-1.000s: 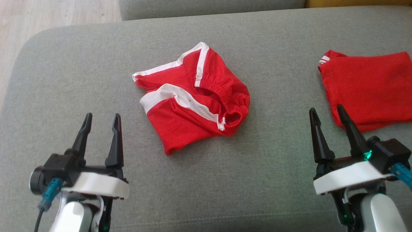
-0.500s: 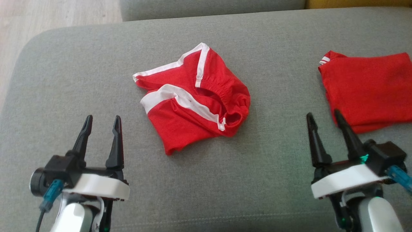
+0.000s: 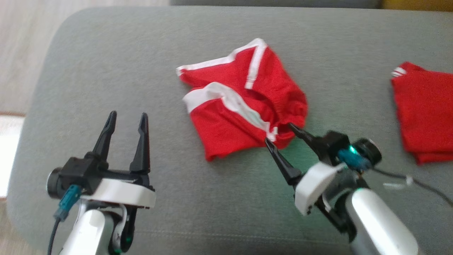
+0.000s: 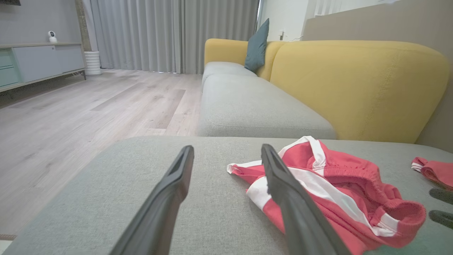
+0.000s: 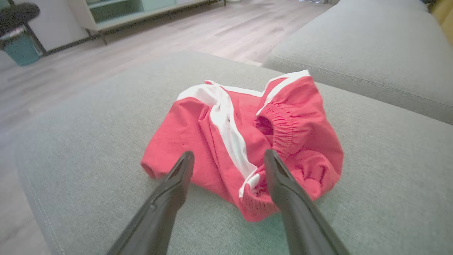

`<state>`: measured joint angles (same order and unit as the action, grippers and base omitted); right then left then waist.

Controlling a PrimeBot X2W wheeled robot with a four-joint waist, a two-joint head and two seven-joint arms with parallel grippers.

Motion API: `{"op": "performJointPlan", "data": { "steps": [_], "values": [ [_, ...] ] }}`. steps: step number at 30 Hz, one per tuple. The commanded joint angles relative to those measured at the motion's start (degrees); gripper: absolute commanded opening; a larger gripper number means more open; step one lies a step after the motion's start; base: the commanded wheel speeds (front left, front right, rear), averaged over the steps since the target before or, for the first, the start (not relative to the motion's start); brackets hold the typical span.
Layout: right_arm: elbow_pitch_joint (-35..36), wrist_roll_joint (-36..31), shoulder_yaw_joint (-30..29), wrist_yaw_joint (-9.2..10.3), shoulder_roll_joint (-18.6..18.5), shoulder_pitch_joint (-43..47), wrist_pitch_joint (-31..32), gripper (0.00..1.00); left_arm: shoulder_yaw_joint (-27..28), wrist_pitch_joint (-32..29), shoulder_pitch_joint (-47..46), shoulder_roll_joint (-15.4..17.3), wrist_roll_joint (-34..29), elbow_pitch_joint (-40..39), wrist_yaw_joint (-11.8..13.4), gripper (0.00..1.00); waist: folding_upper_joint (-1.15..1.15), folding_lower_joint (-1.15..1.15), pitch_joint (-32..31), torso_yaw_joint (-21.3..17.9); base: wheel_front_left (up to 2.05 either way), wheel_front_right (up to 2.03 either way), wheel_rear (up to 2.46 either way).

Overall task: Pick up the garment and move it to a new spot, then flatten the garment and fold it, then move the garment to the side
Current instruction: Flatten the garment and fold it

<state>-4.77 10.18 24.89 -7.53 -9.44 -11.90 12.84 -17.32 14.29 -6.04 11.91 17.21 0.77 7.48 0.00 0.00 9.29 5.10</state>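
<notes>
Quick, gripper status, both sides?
Left gripper: open, empty.
Right gripper: open, tips at the near edge of the red shorts, not gripping.

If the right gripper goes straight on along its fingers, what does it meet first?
Most likely the crumpled red shorts: the open right gripper points at their near edge, by the waistband, and seems very close.

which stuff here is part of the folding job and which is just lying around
In the job:
crumpled red shorts with white stripes
right gripper, open at their near edge
left gripper, open, off to the left

Lying about:
second red garment at the far right
teal pillow on the yellow sofa
</notes>
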Motion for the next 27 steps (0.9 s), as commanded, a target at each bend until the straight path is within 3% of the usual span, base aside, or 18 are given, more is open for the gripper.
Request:
{"op": "performJointPlan", "data": {
  "steps": [1, 10, 11, 12, 21, 27],
  "values": [
    [1.2, 0.5, 1.5, 0.04, -0.6, -2.0, 0.6, 1.00, 2.0, 0.6, -2.6, 0.5, -0.7, -1.7, -0.1, 1.00, 0.00, 0.00, 1.1, 2.1, 0.00, 0.00, 0.00],
    [-6.3, 0.7, 1.3, 0.04, -4.4, -6.2, 10.6, 1.00, 2.1, 0.7, -3.8, -1.7, -1.7, -1.2, -1.3, 1.00, 0.00, 0.00, 2.1, 6.6, 0.00, 0.00, 0.00],
    [-6.4, 0.8, 0.9, 0.04, -4.3, -6.0, 11.0, 0.61, 2.2, 0.7, -3.8, -1.9, -1.8, -1.2, -1.5, 1.00, 0.00, 0.00, 2.1, 6.8, 0.00, 0.00, 0.00],
    [-6.4, 1.1, 0.4, 0.04, -4.1, -5.8, 11.1, 0.00, 2.3, 0.7, -3.7, -2.1, -2.0, -1.2, -1.6, 1.00, 0.00, 0.00, 2.2, 6.9, 0.00, 0.00, 0.00],
    [-0.2, 3.5, -7.1, 0.04, 0.1, -0.8, 4.0, 0.00, 4.0, 0.7, -2.8, -2.9, -3.4, -1.3, -2.6, 1.00, 0.00, 0.00, 1.4, 4.8, 0.00, 0.00, 0.00],
    [1.0, 5.0, -16.8, 0.04, 3.6, 2.2, 1.0, 0.00, 4.4, 0.7, -2.4, -2.6, -4.1, -1.2, -3.2, 1.00, 0.00, 0.00, 1.2, 2.1, 0.00, 0.00, 0.00]
  ]
}}
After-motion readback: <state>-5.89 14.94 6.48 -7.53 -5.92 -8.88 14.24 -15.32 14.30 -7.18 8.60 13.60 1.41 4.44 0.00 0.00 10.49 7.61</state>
